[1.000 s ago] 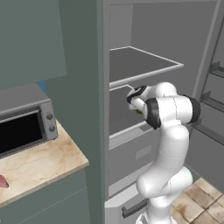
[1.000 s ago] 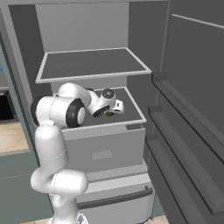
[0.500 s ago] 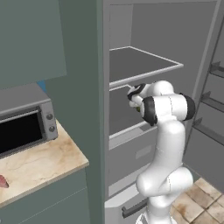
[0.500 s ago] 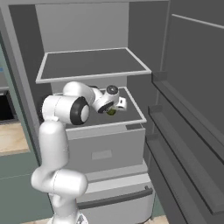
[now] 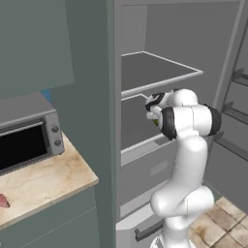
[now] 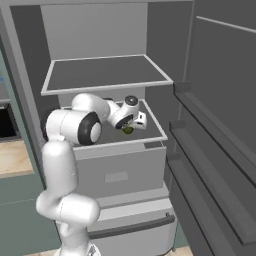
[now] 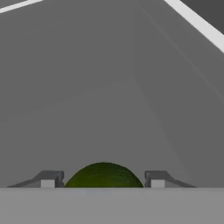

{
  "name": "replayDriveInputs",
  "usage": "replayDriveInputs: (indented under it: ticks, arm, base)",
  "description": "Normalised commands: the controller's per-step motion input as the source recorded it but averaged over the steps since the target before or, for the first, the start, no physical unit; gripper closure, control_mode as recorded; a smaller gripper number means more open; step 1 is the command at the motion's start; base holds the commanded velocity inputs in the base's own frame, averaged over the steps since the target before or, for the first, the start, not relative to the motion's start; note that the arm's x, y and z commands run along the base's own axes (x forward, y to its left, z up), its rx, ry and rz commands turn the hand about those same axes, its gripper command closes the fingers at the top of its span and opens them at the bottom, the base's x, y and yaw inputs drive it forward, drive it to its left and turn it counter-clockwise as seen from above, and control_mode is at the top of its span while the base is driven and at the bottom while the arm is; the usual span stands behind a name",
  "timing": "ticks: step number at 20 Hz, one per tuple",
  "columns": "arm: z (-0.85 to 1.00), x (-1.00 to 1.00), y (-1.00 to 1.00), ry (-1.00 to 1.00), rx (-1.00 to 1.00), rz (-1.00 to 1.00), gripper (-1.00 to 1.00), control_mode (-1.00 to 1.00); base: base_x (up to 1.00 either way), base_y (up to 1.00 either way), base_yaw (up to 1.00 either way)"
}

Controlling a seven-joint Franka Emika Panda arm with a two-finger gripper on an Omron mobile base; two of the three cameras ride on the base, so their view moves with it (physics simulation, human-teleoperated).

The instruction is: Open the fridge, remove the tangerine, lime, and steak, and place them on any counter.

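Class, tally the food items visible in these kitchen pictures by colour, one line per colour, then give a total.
Dark green (lime, between the jaws in the fridge): 1
Pink-red (steak, on the counter): 1
Total: 2

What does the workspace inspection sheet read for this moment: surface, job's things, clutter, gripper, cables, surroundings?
surface: counter, beige marble, at left beside the fridge.
job's things: fridge open; lime on the middle shelf, between the fingertips; steak at the counter's left edge; tangerine not made out.
clutter: microwave on the counter.
gripper: gripper inside the fridge, a fingertip on each side of the lime; contact cannot be told.
cables: nothing seen.
surroundings: grey-green cabinet under the counter, tiled floor.
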Motion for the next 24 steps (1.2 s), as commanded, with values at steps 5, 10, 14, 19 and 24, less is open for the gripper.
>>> replayDriveInputs:
  ticks: [5,10,14,19,24]
  arm:
    - [0.26,-0.99,-0.25,-0.15,0.04,0.00,1.00,-1.00]
    - [1.00,-1.00,-0.26,-0.17,0.03,0.00,1.00,-1.00]
    - [1.00,-1.00,-0.21,-0.15,0.00,0.00,1.00,-1.00]
    - [1.00,-1.00,-0.02,-0.13,0.00,0.00,1.00,-1.00]
    - [1.00,-1.00,0.01,-0.03,-0.02,0.00,1.00,-1.00]
  base:
    - [0.00,0.00,0.00]
    - [0.00,0.00,0.00]
    - [0.00,0.00,0.00]
    - [0.00,0.00,0.00]
    - [0.00,0.00,0.00]
